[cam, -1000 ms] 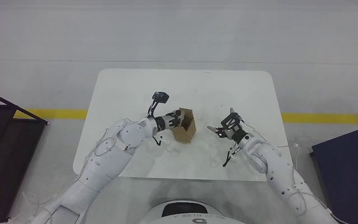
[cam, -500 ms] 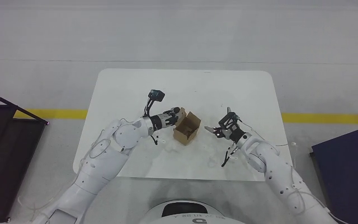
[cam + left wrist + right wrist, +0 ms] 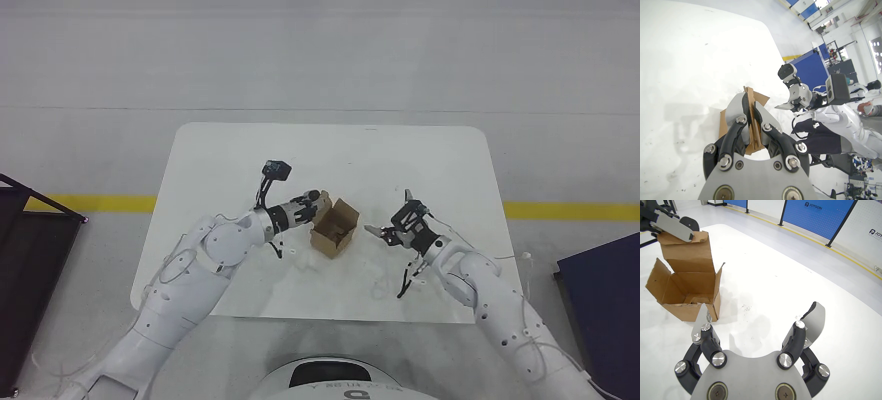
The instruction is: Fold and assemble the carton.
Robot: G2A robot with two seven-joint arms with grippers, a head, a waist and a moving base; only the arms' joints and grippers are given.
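Observation:
A small brown carton [image 3: 335,228] stands near the middle of the white table [image 3: 430,160], its mouth upward and its flaps loose. My left gripper [image 3: 320,197] is shut on one raised flap [image 3: 694,238] at the carton's left side; the cardboard [image 3: 753,121] is pinched between its fingers. My right gripper [image 3: 390,226] hovers just right of the carton, open with nothing between its fingers [image 3: 815,313]. In the right wrist view the carton [image 3: 689,283] shows its open inside and folded bottom.
The table's far half and right part are bare white surface. A yellow floor line [image 3: 570,210] runs behind the table. A dark blue object [image 3: 610,300] stands off the right edge, a dark frame [image 3: 30,250] off the left.
The left gripper has tipped the carton from lying on its side to mouth-up and shifted slightly left with the flap. The right gripper stayed almost in place.

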